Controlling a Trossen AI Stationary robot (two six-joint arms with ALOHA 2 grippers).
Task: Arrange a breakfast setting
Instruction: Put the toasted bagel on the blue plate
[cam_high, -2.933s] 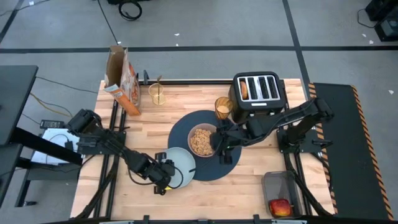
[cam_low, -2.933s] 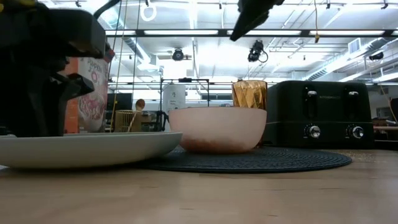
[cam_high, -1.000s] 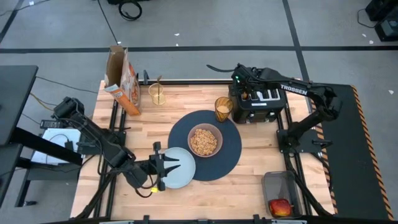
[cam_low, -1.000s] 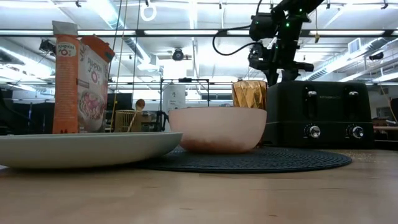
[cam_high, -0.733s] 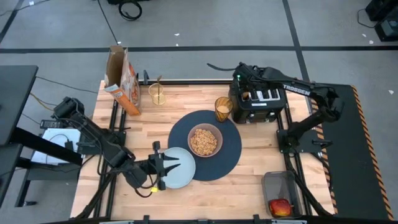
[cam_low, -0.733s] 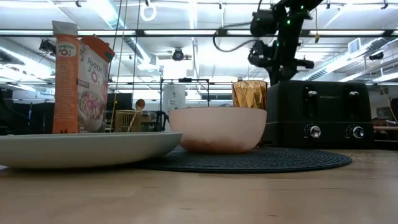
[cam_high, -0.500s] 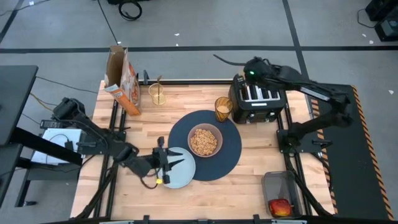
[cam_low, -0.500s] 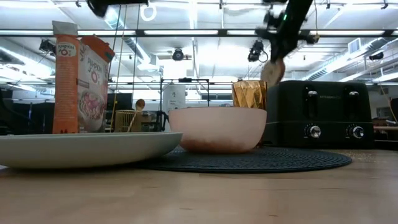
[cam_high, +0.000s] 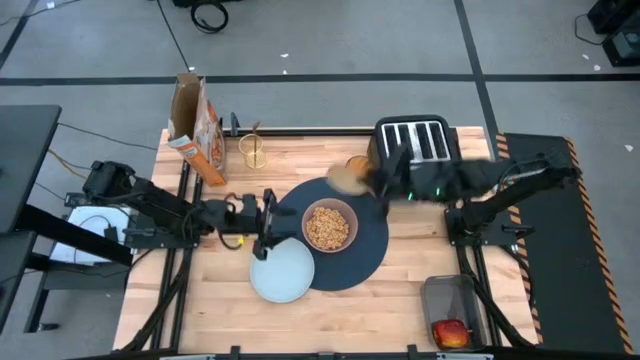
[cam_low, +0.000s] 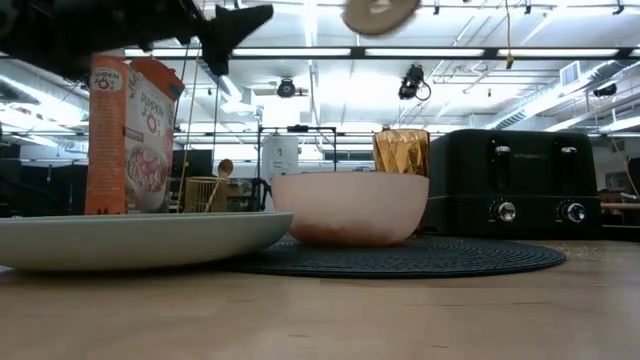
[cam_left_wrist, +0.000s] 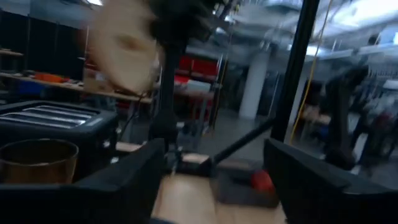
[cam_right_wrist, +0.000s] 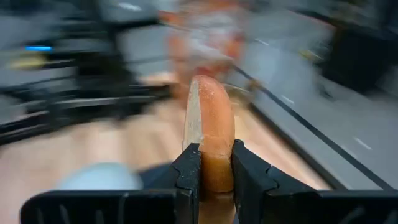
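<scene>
My right gripper is shut on a bagel half and holds it high over the far edge of the dark-blue mat, near the amber tumbler. The bagel also shows at the top of the low view. My left gripper hangs open in the air left of the pink bowl of cereal. The bowl rests on the mat. The pale-blue plate lies with its right edge over the mat's near left rim. The small clear glass with the gold spoon stands at the far side. My right gripper pinches the bagel half by its two flat faces at the rim nearest the wrist, between its two fingers. The fingers reach in from the table's right, roughly level. The bagel stands on edge beyond the fingertips, lifted clear of everything.
The black toaster stands at the far right, the cereal box at the far left. A red apple lies in a tray off the near right corner. Bare wood shows along the near edge.
My right gripper has risen from the toaster's slots with the bagel half and swung toward the table's left, over the mat's far edge, rolling as it went. My left gripper has left the plate's left edge, gone up and toward the far edge, and turned toward the bowl.
</scene>
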